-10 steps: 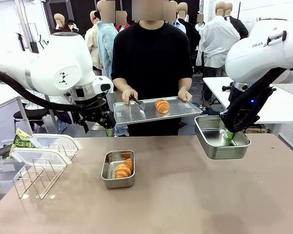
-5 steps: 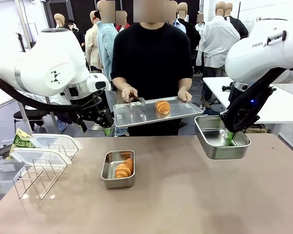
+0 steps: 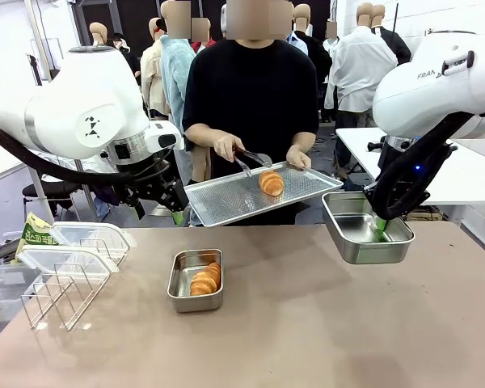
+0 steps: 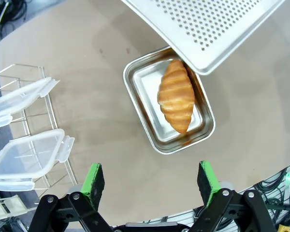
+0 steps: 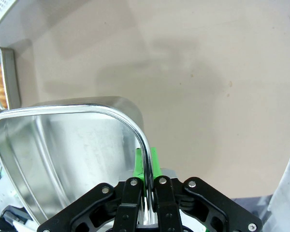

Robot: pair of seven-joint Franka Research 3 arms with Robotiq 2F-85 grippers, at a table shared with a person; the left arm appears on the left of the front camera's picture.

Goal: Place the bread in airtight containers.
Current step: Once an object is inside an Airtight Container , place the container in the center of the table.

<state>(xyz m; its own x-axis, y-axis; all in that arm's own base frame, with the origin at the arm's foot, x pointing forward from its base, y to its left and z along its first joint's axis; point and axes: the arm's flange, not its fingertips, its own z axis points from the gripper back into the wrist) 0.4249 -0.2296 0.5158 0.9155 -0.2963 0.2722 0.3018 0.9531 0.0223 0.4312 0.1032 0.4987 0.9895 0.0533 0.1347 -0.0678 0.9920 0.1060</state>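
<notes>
The right claw is pressed together on the wall of an empty steel tub and holds it in the air above the right part of the table. In the right wrist view the two green pads of this claw pinch the rim, one inside and one outside, and the tub has nothing in it.

The left claw hangs over the far left part of the table with its fingers spread and nothing between them. In the left wrist view the claw looks down at a second steel tub that stands on the table, and one croissant lies in it slantwise. In the front view this tub is near the middle of the table, with the croissant at its right side.

Behind the table a person holds a perforated metal tray, tilted, with one hand at its far edge. Another croissant lies on it. The other hand holds tongs with the tips close above that croissant; I cannot tell whether they touch it.

At the left, two clear lids rest on a wire rack.
</notes>
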